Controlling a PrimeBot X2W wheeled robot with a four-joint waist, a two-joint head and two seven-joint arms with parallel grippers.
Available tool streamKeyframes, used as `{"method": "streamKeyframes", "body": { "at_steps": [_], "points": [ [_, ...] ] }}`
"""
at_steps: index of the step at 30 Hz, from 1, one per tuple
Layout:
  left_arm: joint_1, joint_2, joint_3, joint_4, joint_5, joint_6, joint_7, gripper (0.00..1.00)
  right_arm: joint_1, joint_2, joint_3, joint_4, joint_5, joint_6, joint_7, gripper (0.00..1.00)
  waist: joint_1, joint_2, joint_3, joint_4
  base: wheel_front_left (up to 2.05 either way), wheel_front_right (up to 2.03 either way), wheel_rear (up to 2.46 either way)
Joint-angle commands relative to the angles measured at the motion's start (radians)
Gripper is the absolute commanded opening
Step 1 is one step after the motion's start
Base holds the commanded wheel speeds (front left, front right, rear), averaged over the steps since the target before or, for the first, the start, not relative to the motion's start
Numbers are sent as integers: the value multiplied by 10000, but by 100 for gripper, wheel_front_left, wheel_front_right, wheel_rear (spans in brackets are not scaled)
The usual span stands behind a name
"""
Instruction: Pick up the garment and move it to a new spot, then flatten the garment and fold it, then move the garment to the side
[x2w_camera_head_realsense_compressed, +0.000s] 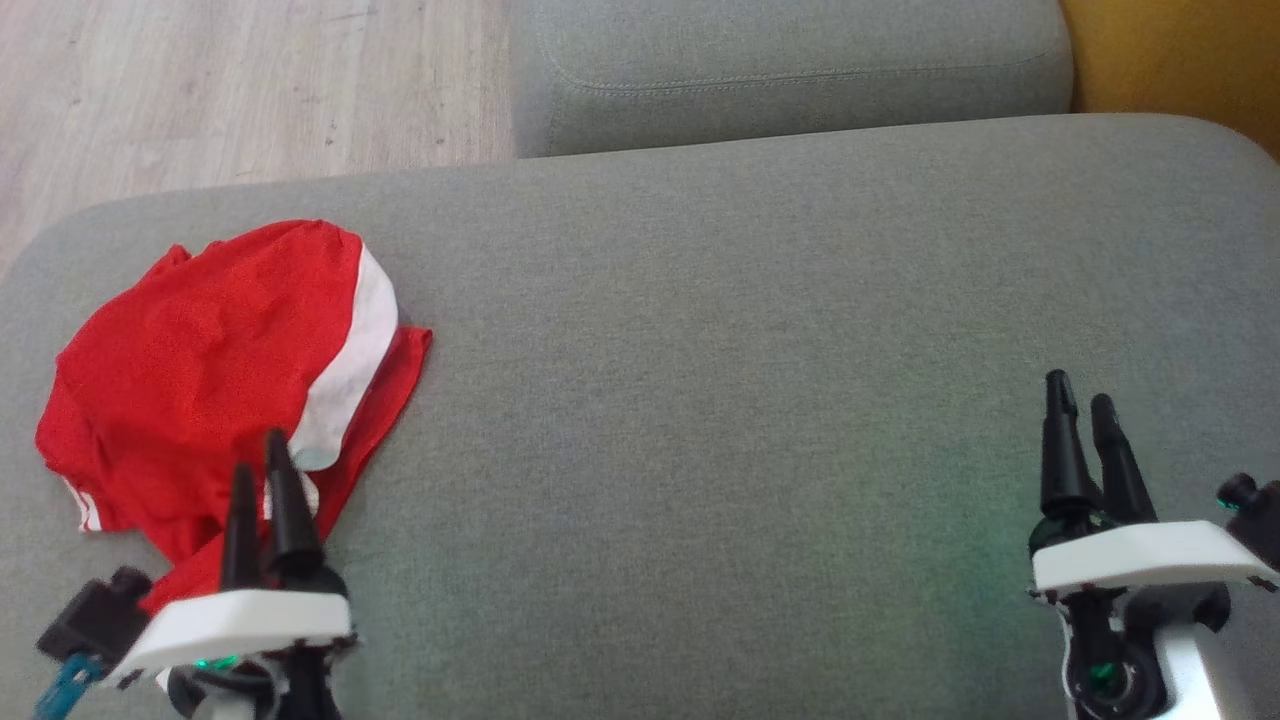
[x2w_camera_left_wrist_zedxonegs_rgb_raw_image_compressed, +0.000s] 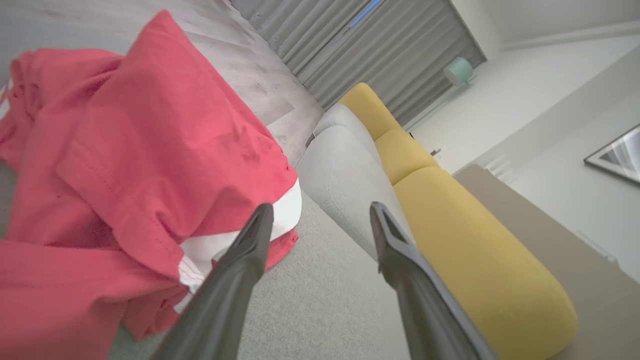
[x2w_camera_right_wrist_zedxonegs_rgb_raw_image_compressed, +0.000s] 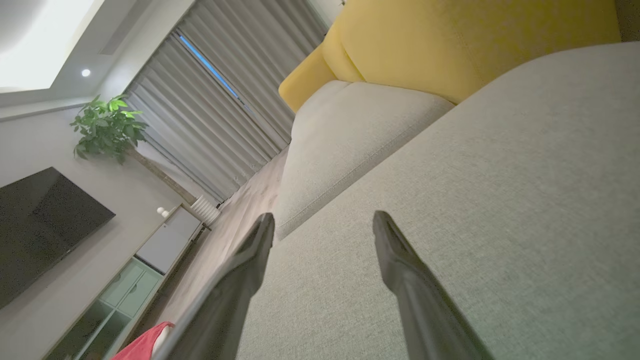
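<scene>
Sofa seat, grey and broad, is the working surface, with a back cushion beyond it. The garment, red with a white band, lies crumpled in a heap at the seat's left end, well apart from the bare middle and right. The left gripper hovers at the heap's near edge, its fingers spread wide and holding nothing. In the left wrist view one finger overlaps the white band while the other stands over bare upholstery. The right gripper sits far to the right above bare seat, fingers equally wide and empty.

The step in hand looks like the first pick-up. To do it well, the left fingers should come down astride a raised fold, so both sides close on cloth and neither scrapes the upholstery. A grip near an edge or hem would probably let the heap unfurl as it rises. The lift should clear the seat before the carry toward the open middle, where there is room to flatten. Limp fabric will drape and drag, so a slow carry seems wise.

The crumpling hides what kind of garment it is, and no collar or opening can be made out. The heap's near part sits behind the left gripper's white body. Whether the fingertips touch the cloth cannot be told. Small white stripes at the heap's lower left edge are too small to read.
</scene>
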Motion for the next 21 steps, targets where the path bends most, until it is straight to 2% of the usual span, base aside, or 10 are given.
{"method": "streamKeyframes", "body": {
  "at_steps": [1,5,21],
  "points": [
    [-292,95,-2,-408,528,57,-160,100,-404,-58,242,-432,-515,30,-147,100,0,0,-1,-2,0,0,0],
    [-305,98,-245,-442,1388,125,-277,100,-397,-60,410,-444,-1228,31,-265,100,0,0,-13,-18,0,0,0],
    [-382,192,-803,-780,3559,382,-717,100,-407,-68,1004,-469,-3483,36,-707,100,0,0,37,-158,0,0,0]
  ]
}}
